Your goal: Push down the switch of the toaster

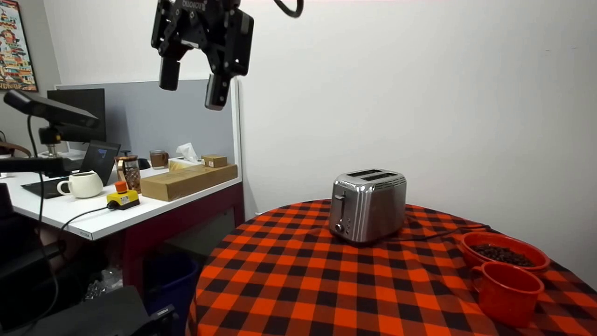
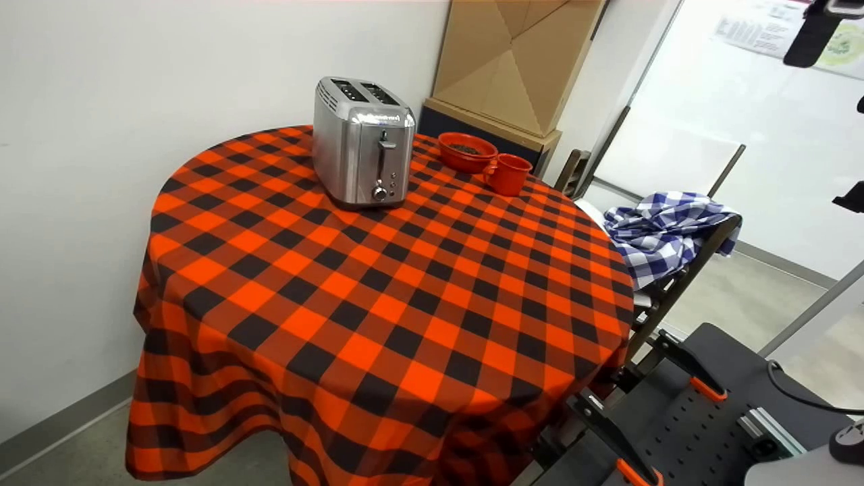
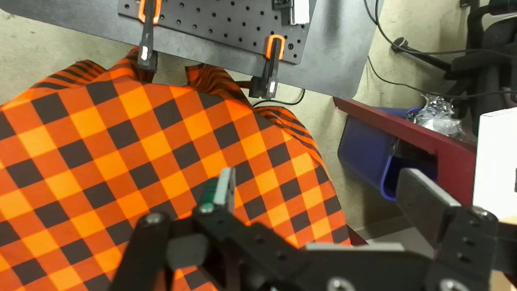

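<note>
The silver toaster (image 1: 385, 205) stands upright on the checked tablecloth and also shows in an exterior view (image 2: 334, 145). Its switch is a small lever (image 1: 340, 198) near the top of a vertical slot on the narrow front face; the lever also shows in an exterior view (image 2: 387, 144). A round knob (image 2: 379, 194) sits below it. My gripper (image 1: 193, 84) is open and empty, high above the table and well apart from the toaster. In the wrist view my gripper's (image 3: 323, 188) two fingers are wide apart with nothing between them. The toaster is out of the wrist view.
A red bowl (image 1: 536, 254) of dark beans and a red mug (image 1: 508, 294) stand on the round table (image 1: 298, 280) beside the toaster. The toaster's black cord (image 1: 433, 235) runs toward the bowl. A white wall (image 1: 419, 93) is behind. A white desk (image 1: 88, 217) stands nearby.
</note>
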Controlling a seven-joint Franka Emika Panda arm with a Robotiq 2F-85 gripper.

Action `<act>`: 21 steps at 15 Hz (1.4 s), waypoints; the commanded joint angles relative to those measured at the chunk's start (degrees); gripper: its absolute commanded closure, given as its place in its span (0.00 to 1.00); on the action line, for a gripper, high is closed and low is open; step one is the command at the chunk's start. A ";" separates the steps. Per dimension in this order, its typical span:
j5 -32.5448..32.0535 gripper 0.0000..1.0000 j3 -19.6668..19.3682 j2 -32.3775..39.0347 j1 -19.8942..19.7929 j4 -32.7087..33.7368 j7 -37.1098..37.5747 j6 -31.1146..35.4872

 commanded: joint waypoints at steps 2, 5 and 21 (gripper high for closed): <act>0.31 0.00 0.46 0.12 -0.60 0.09 -0.36 -0.11; -0.19 0.00 0.74 3.25 0.08 1.56 -0.96 0.90; -5.80 0.00 11.59 50.85 2.34 35.23 6.04 23.95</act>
